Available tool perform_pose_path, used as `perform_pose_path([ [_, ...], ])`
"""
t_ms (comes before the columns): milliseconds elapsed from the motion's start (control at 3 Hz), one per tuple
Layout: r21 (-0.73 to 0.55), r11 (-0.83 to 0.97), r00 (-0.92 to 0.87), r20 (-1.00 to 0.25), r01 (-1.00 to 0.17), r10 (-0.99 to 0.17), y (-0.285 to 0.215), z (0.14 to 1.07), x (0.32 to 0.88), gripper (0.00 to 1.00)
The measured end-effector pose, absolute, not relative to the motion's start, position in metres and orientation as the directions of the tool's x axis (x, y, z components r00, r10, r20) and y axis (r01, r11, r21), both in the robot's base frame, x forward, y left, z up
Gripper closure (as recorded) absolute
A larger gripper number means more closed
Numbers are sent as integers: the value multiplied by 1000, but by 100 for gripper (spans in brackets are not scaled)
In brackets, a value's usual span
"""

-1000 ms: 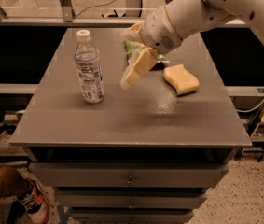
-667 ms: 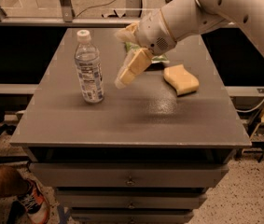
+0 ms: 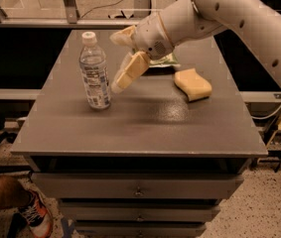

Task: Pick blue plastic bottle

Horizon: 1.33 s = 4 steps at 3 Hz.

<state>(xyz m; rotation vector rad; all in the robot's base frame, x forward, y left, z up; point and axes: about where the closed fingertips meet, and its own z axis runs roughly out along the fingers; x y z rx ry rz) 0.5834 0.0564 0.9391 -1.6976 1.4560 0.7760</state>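
Observation:
The blue plastic bottle (image 3: 95, 71) stands upright on the left half of the grey table (image 3: 145, 123). It is clear with a white cap and a printed label. My gripper (image 3: 117, 61) hangs above the table just right of the bottle, at about label height, and is apart from it. It is open and empty: one tan finger (image 3: 128, 72) slants down toward the bottle and the other (image 3: 121, 36) points toward the bottle's neck.
A yellow sponge (image 3: 193, 84) lies on the table's right side. A green bag (image 3: 165, 60) lies behind my gripper, mostly hidden by the arm. Drawers sit under the table top. A person's leg and shoe (image 3: 28, 209) are at the bottom left.
My gripper has moved left across the table toward the bottle, closing most of the gap. The bottle, sponge and bag have not moved.

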Motion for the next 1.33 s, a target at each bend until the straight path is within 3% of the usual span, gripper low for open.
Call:
perform_pose_path([
  [1333, -161, -112, 195, -867, -981, -458, 91, 938, 602, 0],
])
